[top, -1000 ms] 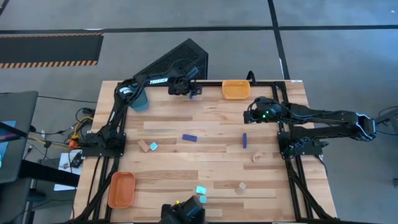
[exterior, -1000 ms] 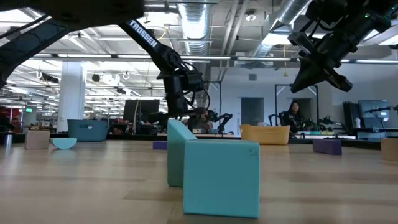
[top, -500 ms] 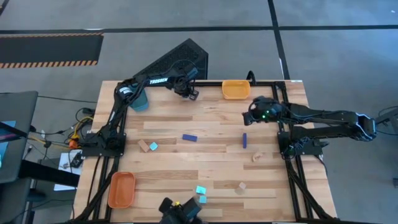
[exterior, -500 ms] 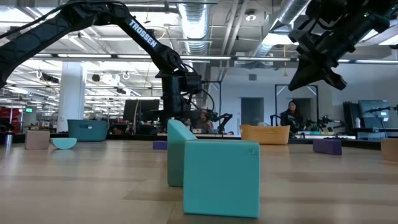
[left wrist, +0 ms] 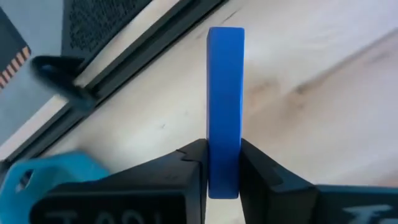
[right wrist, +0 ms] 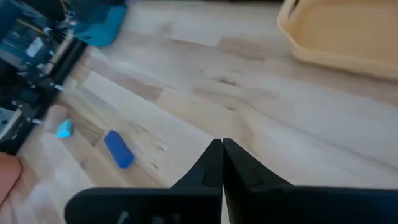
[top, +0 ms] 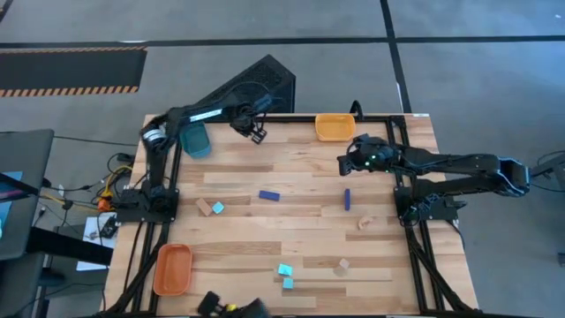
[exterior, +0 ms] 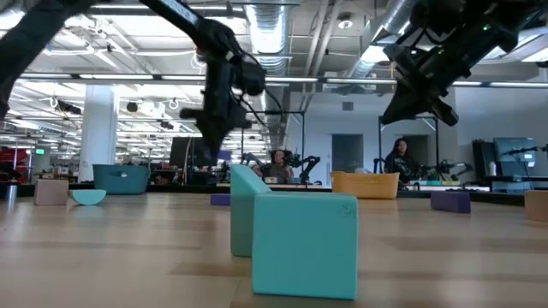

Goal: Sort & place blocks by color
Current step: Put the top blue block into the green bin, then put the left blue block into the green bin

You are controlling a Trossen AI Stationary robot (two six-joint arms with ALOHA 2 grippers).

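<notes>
My left gripper [top: 255, 132] hangs over the table's far edge, right of the teal tray [top: 194, 140], shut on a dark blue oblong block [left wrist: 224, 93]. My right gripper [top: 342, 162] hovers shut and holds nothing, just near of the yellow-orange tray [top: 335, 126]. Two more blue blocks [top: 269, 195] [top: 347, 200] lie flat mid-table. Lying on the wood are cyan cubes [top: 218, 208] [top: 285, 270] and tan blocks [top: 205, 208] [top: 342, 265]. My left gripper pinches one end of the blue block [left wrist: 223, 177] between its two fingers [left wrist: 196, 163], one on each broad face. The block runs on along the fingers and sticks out well past their tips. It is lifted clear of the table.
An orange tray [top: 172, 268] sits at the near left corner. A third tan block [top: 365, 223] lies near the right arm's base. Bare wood spans the middle between the scattered blocks. A dark frame [top: 291, 116] borders the far edge. People sit in the room behind.
My left gripper has risen from the far edge and gone toward the table's left, nearer the teal tray, taking the blue block up with it. My right gripper has drifted a little toward the table's left, still shut.
</notes>
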